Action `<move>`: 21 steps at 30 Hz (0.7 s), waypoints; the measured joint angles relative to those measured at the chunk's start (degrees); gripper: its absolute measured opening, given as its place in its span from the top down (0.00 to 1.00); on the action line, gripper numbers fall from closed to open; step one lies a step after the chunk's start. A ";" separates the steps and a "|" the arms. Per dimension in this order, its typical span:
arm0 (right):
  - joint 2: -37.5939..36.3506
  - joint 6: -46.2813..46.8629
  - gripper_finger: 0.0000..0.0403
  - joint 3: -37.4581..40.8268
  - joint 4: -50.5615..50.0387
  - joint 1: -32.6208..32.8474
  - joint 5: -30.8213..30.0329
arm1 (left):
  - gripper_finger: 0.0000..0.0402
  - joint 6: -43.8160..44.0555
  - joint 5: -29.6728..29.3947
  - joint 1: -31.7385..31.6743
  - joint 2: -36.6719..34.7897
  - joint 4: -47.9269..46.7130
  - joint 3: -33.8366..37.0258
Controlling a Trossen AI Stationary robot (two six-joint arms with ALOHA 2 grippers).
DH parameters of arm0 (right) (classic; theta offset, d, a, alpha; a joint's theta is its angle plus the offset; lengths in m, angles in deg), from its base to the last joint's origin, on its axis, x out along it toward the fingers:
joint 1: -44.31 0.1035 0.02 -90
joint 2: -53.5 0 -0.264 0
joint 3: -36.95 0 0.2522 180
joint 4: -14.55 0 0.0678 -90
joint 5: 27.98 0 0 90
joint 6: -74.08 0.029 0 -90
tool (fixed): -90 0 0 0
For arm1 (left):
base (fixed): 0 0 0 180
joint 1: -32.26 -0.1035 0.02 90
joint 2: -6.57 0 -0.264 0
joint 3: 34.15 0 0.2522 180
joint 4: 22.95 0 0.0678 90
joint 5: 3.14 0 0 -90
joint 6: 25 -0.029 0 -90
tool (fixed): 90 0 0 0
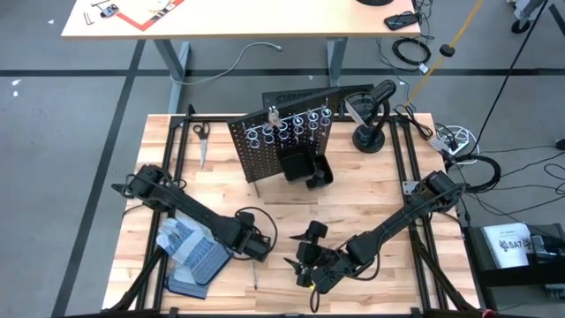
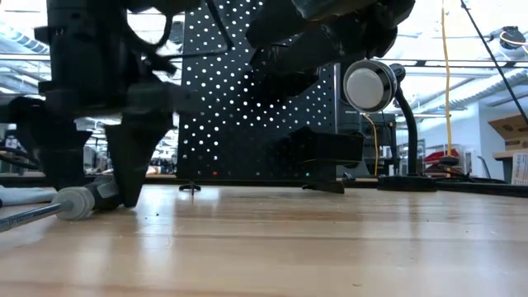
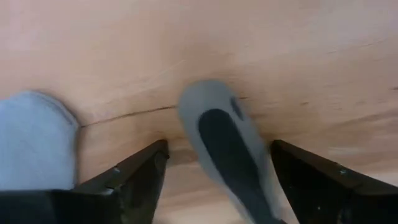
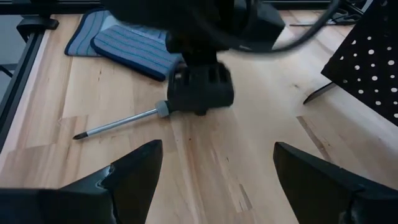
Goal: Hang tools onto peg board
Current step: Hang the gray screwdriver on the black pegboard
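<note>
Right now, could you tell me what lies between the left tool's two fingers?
The screwdriver: its grey-and-black handle lies on the table between the open left tool fingers, untouched in the left wrist view.

Gloves: grey-and-blue, near left of table.
Scissors: far left.
Lamp: black, far right.

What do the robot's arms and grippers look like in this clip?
Both arms are black, jointed and slim, with black cables looping beside them. The left gripper and right gripper each have two dark, flat, wedge-shaped fingers. A small yellow mark is visible on the right gripper.
</note>
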State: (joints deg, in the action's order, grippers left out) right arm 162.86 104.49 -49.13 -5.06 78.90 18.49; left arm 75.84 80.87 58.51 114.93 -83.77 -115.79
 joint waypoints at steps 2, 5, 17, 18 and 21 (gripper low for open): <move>0.00 0.02 0.25 0.00 -0.29 0.02 0.02 | 0.30 -0.80 -0.01 -0.01 1.12 -0.04 -0.17; 0.00 0.29 0.25 0.00 -0.33 0.03 0.01 | 0.40 -1.07 -0.25 0.04 2.48 -0.10 -0.26; 0.00 0.51 0.25 0.00 -1.01 0.02 -0.13 | 0.65 -4.89 -4.29 0.92 2.77 1.70 -0.11; 0.00 0.67 0.25 0.00 -1.08 0.02 -0.13 | 0.65 -5.63 -4.19 0.93 2.79 1.82 -0.09; 0.13 1.10 0.25 0.02 -1.07 0.02 -0.46 | 0.65 -9.14 -4.04 0.86 2.79 2.63 -0.04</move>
State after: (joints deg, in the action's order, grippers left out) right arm 162.99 105.60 -49.10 -6.13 78.92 18.03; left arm 66.70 76.83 59.37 117.72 -81.15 -115.83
